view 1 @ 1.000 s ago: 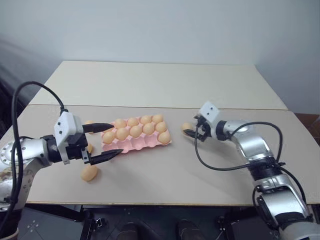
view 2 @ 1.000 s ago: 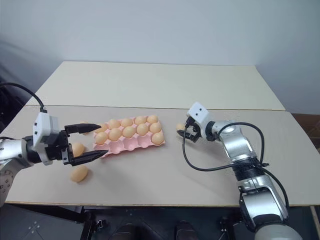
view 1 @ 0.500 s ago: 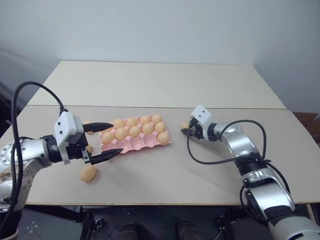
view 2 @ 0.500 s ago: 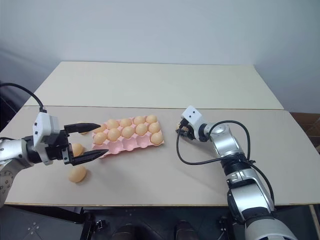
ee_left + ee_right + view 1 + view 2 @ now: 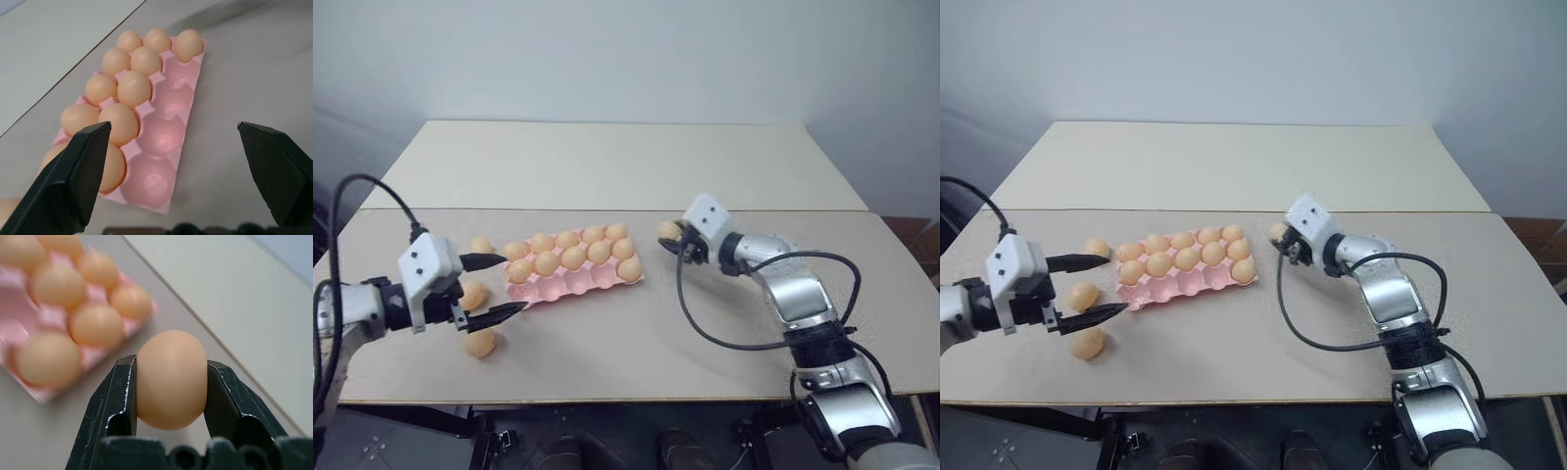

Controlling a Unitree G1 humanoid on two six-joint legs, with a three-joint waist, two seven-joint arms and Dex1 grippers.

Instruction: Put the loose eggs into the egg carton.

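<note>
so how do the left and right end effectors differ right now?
The right end effector is shut on an egg, while the left end effector is open and holds nothing. The right one sits off the far right corner of the egg carton; the left one sits at the carton's left end, beside three loose eggs on the table. Both have two black fingers.

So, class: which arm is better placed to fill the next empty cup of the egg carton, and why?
The right. Its claw already grips an egg beside the egg carton, whose near row has empty cups. The left claw is open, holding nothing.
</note>
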